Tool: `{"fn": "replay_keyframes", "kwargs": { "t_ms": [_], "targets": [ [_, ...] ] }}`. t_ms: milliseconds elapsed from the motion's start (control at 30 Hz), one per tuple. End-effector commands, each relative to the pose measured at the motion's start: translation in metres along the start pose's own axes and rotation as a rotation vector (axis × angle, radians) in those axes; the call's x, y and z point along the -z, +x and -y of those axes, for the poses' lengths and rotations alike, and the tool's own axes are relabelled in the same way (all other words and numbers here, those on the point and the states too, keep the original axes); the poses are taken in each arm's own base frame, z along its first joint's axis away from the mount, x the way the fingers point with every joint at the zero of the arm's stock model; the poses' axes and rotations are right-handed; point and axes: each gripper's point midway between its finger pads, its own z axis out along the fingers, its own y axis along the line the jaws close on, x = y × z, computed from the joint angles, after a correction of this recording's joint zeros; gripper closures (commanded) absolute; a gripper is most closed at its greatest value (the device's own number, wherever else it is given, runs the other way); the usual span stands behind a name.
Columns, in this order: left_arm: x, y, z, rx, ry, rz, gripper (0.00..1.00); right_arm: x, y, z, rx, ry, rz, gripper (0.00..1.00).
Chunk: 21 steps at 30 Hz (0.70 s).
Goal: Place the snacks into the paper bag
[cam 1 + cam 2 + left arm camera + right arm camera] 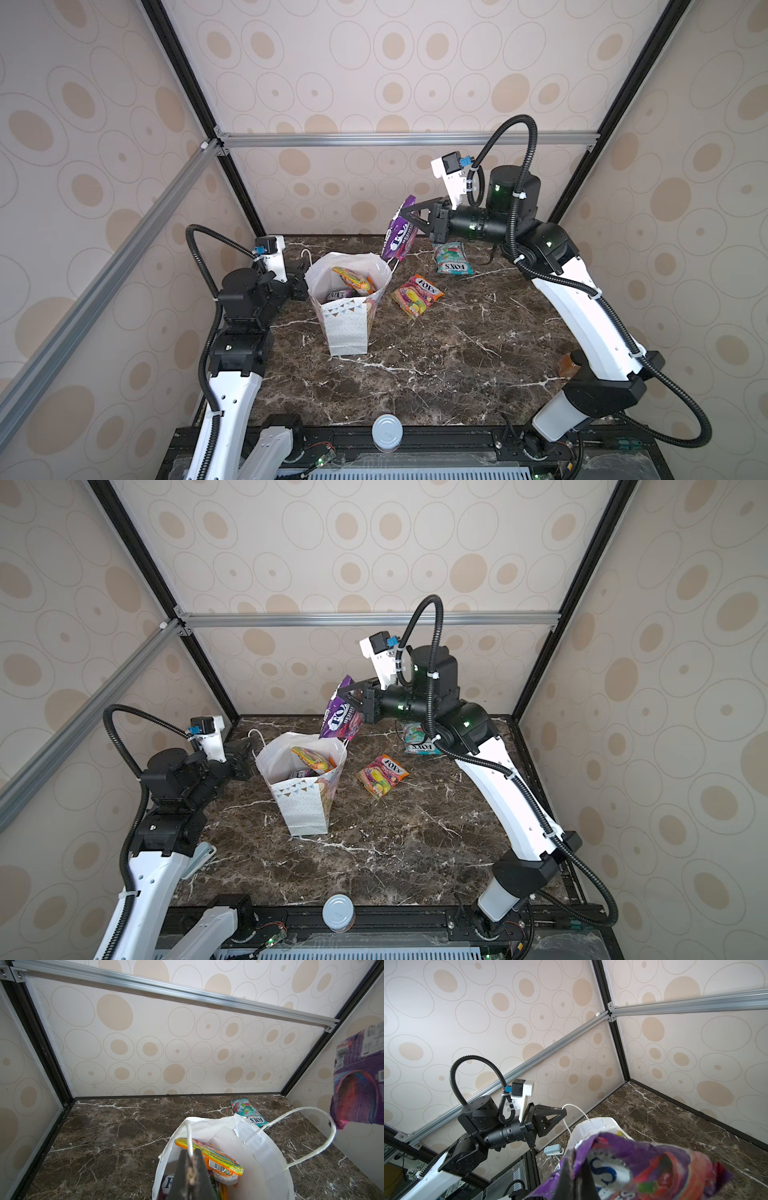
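Purple packet hanging upright just over the far right rim of the paper bag, its top edge pinched in the clenched right gripper, other packets inside the bag, left gripper clamped on one cord handle, orange packet and teal packet flat on the marble table to the bag's right.

Cream wall panels printed with beige ovals and thin rings close the cell at 9, 12 and 3 o'clock. Black corner posts rise at 11 and 1 o'clock. A silver aluminium rail crosses the back wall at 12. The worktop is dark brown marble with white veins, softly and evenly lit. A black frame bar edges it at 6 o'clock.
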Motion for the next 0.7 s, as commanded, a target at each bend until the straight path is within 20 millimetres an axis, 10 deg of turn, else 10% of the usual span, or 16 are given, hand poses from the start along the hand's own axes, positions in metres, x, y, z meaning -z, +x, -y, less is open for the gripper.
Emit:
{"fn": "replay_keyframes", "kwargs": {
  "t_ms": [0, 667],
  "targets": [
    [0.009, -0.019, 0.005, -0.036, 0.014, 0.066, 1.00, 0.001, -0.017, -0.021, 0.057, -0.047, 0.039, 1.00],
    [0.010, -0.020, 0.005, -0.038, 0.008, 0.071, 1.00, -0.051, -0.004, -0.023, 0.023, -0.133, -0.033, 1.00]
  ]
}}
